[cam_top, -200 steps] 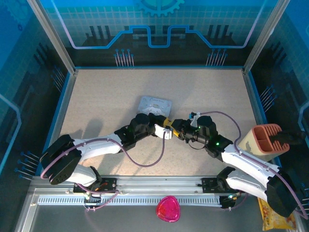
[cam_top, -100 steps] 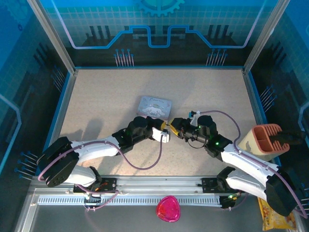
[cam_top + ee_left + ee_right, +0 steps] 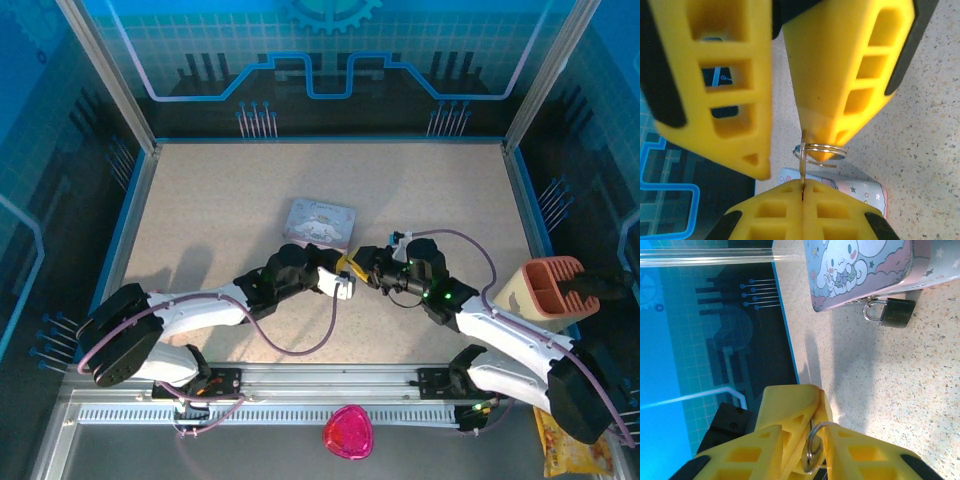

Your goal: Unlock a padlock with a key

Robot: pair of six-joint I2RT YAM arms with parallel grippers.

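Note:
My left gripper (image 3: 802,186) is shut on the thin key (image 3: 803,160), whose blade rises to a silvery key ring (image 3: 821,150). My right gripper (image 3: 790,155) faces it tip to tip, jaws apart; its fingers (image 3: 850,75) flank the ring, which rests against one tip. In the right wrist view the ring (image 3: 813,447) sits inside my right gripper (image 3: 807,440), beside the left gripper (image 3: 819,390). The dark padlock (image 3: 894,313) hangs from the cartoon tin (image 3: 860,270). From above, left gripper (image 3: 345,268) and right gripper (image 3: 358,272) meet just before the tin (image 3: 320,220).
A beige holder with an orange rim (image 3: 545,285) stands at the right edge by the right arm. A pink object (image 3: 347,432) lies on the near rail, a yellow packet (image 3: 570,445) at the bottom right. Blue walls enclose the table.
The two grippers stay tip to tip while both wrists shift slightly. The right jaws have narrowed a little. The tin still shows its printed lid.

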